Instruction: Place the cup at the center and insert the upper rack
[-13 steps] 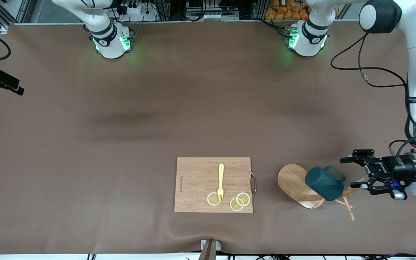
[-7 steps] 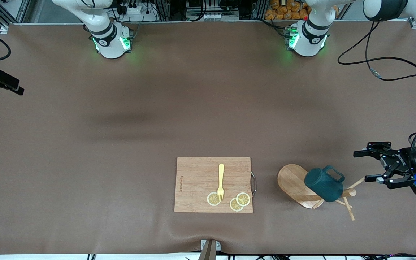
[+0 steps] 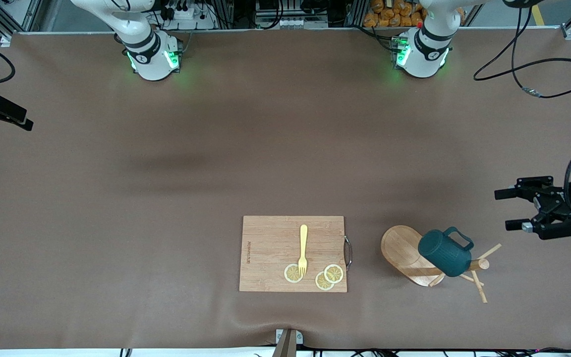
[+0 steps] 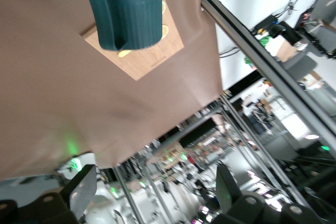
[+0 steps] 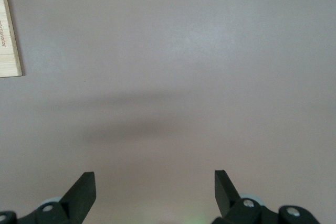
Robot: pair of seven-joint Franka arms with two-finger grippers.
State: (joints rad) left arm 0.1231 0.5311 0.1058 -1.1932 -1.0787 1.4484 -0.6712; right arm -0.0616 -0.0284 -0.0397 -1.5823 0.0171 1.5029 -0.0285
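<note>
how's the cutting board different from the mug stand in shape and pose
The cutting board is rectangular and lies flat, carrying a fork and lemon slices. The mug stand has an oval base and stands upright, the teal cup on its pole. Both are light wood.

A brown-covered table (image 3: 166, 198) carries few things; a wooden cutting board (image 3: 270, 253) lies near the front camera's edge; beside it, toward the left arm's end, the rack (image 3: 404, 253) stands upright, its pegs clear of the cloth; both robot bases stand along the table's edge farthest from the camera.
</note>
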